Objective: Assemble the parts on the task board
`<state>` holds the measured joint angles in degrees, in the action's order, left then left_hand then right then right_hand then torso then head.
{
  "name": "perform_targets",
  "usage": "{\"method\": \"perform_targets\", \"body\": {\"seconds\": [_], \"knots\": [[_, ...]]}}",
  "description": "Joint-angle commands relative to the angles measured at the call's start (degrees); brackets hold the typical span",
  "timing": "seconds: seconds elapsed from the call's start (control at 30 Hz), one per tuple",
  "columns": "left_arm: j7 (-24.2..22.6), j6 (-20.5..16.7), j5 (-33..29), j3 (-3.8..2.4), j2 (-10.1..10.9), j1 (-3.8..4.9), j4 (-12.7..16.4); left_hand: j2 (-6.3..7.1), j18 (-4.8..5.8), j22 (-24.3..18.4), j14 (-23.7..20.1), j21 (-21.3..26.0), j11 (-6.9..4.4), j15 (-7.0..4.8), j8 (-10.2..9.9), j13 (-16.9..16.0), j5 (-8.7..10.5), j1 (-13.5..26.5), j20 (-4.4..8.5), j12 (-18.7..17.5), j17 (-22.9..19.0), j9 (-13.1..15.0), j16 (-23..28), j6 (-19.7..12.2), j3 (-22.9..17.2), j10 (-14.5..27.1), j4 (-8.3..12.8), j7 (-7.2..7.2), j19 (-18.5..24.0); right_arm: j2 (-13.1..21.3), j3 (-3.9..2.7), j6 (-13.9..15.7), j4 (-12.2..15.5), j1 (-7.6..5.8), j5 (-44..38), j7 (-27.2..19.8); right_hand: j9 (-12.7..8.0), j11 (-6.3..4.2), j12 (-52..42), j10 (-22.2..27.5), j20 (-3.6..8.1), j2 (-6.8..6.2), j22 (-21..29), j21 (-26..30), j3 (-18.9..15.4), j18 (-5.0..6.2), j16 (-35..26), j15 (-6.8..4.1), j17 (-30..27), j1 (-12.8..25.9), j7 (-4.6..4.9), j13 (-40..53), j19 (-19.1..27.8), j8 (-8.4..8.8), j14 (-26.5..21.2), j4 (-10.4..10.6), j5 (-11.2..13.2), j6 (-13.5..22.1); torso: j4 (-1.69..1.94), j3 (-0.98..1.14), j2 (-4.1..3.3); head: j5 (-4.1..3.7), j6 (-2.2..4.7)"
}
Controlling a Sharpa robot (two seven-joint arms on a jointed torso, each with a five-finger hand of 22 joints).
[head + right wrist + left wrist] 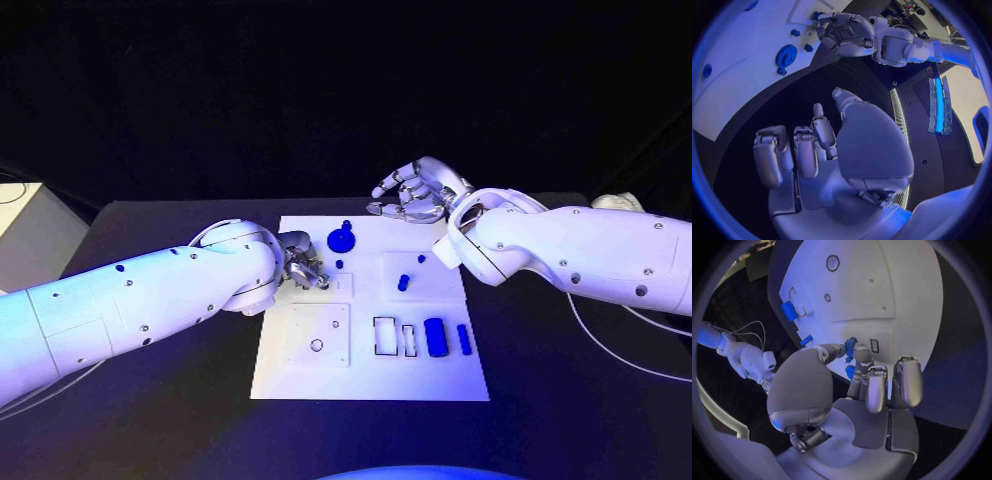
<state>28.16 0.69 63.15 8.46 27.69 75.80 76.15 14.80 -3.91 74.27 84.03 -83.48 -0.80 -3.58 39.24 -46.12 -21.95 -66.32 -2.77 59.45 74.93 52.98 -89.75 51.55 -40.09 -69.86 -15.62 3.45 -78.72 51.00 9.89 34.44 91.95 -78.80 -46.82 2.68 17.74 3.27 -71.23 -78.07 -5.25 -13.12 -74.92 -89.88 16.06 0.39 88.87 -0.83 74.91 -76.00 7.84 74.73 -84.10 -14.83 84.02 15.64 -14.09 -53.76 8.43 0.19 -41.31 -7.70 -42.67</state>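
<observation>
The white task board (433, 385) lies in the middle of the black table. My left hand (303, 268) is held above its upper left part, beside a small square plate. In the left wrist view the left hand (861, 385) pinches a small blue part (849, 347) at its fingertips, close to a rectangular hole (874, 345) in the board. My right hand (411, 190) hovers past the board's far edge, its fingers apart and holding nothing; the right wrist view shows the right hand (817, 150) above dark table.
A round blue disc (342, 238) lies near the far edge of the board. Small blue pegs (404, 283) stand mid-board. A blue block (436, 337) and a blue bar (464, 340) lie at the right beside outlined slots (387, 336). A ring hole (316, 345) sits in the lower left plate.
</observation>
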Motion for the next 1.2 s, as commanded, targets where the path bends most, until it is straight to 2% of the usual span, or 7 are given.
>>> {"method": "perform_targets", "body": {"seconds": [0.03,0.4,0.67,1.2], "knots": [[-0.7,1.29,0.11,-0.02,-0.2,-0.01,-0.02,-0.21,0.38,0.06,5.97,-0.36,-0.07,-0.28,-0.05,0.04,-0.32,-0.23,0.06,-0.11,15.07,0.05,-0.25,0.44,-13.04,-0.21,13.14,-0.14,-0.26,-0.02,-0.01,-0.74,0.06,0.04,-0.63,-0.27,0.09,-0.07,0.16,0.36,0.21,0.03,-15.08,-0.12,-0.14,-0.39,-0.3,-0.1,12.63,0.38,0.13,-0.01,-5.9,-0.28,5.33,0.36,-0.33,0.42,-0.02,0.02,0.02,0.02,-0.09],[-0.69,1.75,0.11,-0.02,-0.49,0.0,-0.47,-0.21,0.4,0.14,5.97,-0.39,-0.08,-0.3,-0.12,0.09,-0.28,-0.25,0.08,-0.19,15.07,0.03,-0.25,0.47,-13.1,-0.2,13.16,-0.14,-0.31,0.0,-0.01,-0.75,0.11,0.04,-0.63,-0.26,0.27,-0.09,0.2,0.36,0.21,0.09,-15.08,-0.12,-0.39,-0.39,-0.3,-0.11,12.64,0.59,0.1,-0.04,-5.9,-0.45,5.34,0.47,-0.41,0.54,0.0,0.0,0.0,-0.04,-0.18],[-0.45,3.02,-0.09,-0.02,-1.32,-0.03,-1.47,-0.21,0.4,0.14,5.97,-0.39,-0.08,-0.3,-0.12,0.09,-0.28,-0.25,0.08,-0.19,15.07,0.03,-0.25,0.47,-13.1,-0.2,13.16,-0.14,-0.31,0.05,-0.01,-0.74,0.25,0.04,-0.66,-0.25,0.27,-0.09,0.2,0.36,0.21,0.09,-15.08,-0.12,-0.39,-0.39,-0.3,-0.11,12.64,0.59,0.1,-0.04,-5.9,-0.45,5.34,0.47,-0.41,0.54,-0.13,0.01,-0.1,-0.08,-0.37],[0.32,3.4,-0.7,-0.03,-2.38,-0.13,-2.8,-0.35,0.39,0.12,5.97,-0.38,-0.07,-0.3,-0.22,0.0,-0.23,-0.21,0.11,-0.18,15.07,0.0,-0.25,0.53,-13.17,-0.29,13.08,-0.12,-0.3,0.05,-0.01,-0.77,0.32,0.03,-0.69,-0.24,0.27,-0.09,0.2,0.36,0.21,0.09,-15.08,-0.12,-0.39,-0.39,-0.3,-0.11,12.64,0.59,0.1,-0.04,-5.9,-0.45,5.34,0.47,-0.41,0.54,0.01,0.03,0.01,-0.26,-0.76]]}}
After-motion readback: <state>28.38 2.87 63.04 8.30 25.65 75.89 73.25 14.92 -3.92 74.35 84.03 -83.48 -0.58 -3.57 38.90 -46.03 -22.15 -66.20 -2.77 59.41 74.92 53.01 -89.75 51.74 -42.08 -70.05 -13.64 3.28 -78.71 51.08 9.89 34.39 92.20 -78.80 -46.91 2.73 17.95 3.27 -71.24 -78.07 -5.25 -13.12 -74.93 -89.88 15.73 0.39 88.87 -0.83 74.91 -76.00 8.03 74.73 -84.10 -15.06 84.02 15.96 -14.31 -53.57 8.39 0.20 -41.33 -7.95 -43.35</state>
